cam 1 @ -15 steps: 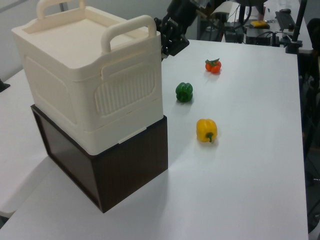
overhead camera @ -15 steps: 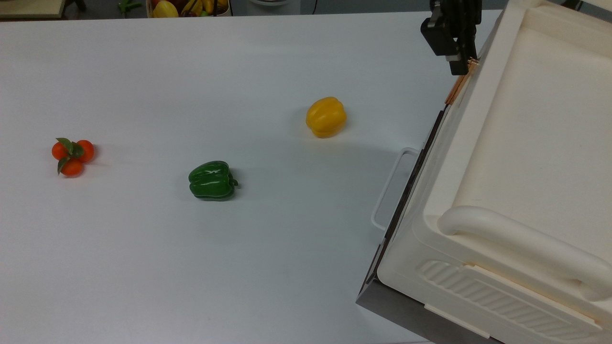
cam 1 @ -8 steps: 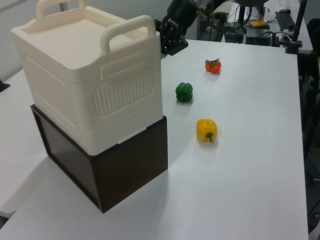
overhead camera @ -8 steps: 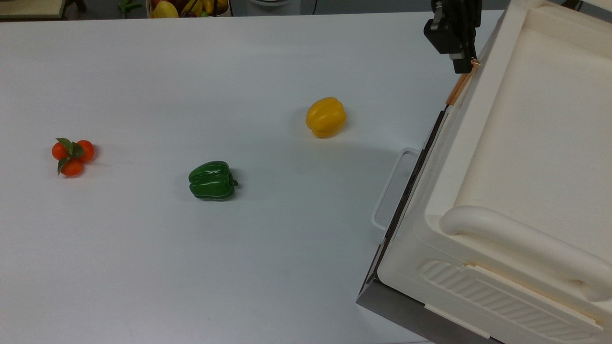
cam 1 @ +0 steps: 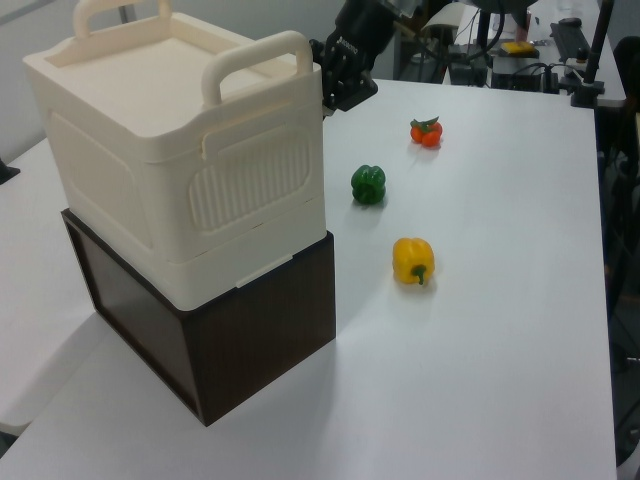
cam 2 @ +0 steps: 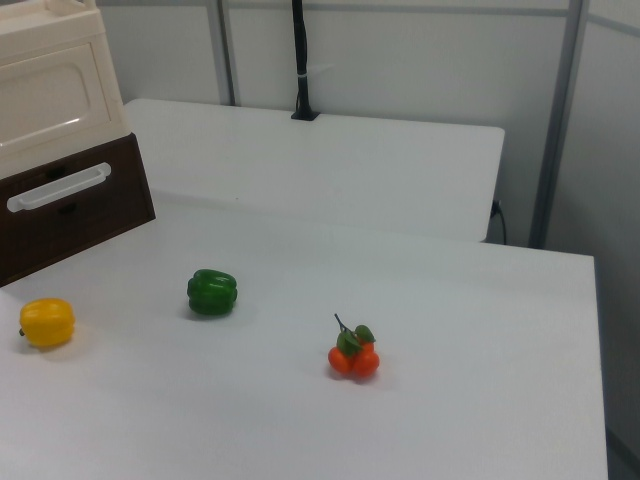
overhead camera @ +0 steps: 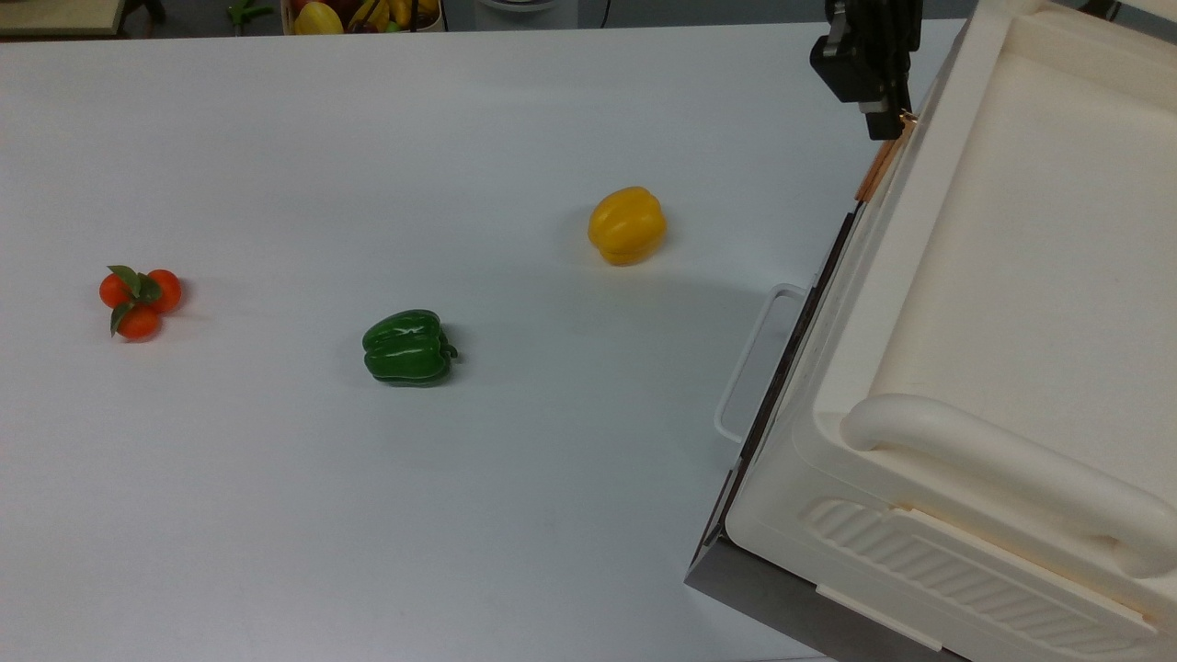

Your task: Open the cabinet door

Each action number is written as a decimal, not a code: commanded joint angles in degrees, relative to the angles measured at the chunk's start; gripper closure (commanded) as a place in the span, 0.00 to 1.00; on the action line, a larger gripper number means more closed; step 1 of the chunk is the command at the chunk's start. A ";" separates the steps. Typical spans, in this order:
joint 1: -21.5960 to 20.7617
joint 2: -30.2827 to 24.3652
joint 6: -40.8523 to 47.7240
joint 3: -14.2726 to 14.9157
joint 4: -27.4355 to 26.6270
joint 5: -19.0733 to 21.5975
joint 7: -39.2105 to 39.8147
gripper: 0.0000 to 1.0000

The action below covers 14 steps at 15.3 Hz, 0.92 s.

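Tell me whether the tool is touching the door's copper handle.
Touching, it seems: in the top view the tool has its black tip against the upper end of the copper handle with no gap visible.

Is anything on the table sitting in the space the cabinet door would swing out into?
Nothing visible. The gripper is already at the copper handle of the cabinet door. The nearest item, the yellow pepper, lies well out toward the top view's left, with the green pepper and tomatoes farther still.
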<state>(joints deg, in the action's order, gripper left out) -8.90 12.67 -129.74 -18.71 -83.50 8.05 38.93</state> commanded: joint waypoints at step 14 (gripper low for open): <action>6.00 -5.73 13.11 5.34 -3.95 0.39 0.89 0.99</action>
<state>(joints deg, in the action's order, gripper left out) -3.16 8.70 -116.77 -16.96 -83.82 8.13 38.98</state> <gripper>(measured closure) 0.855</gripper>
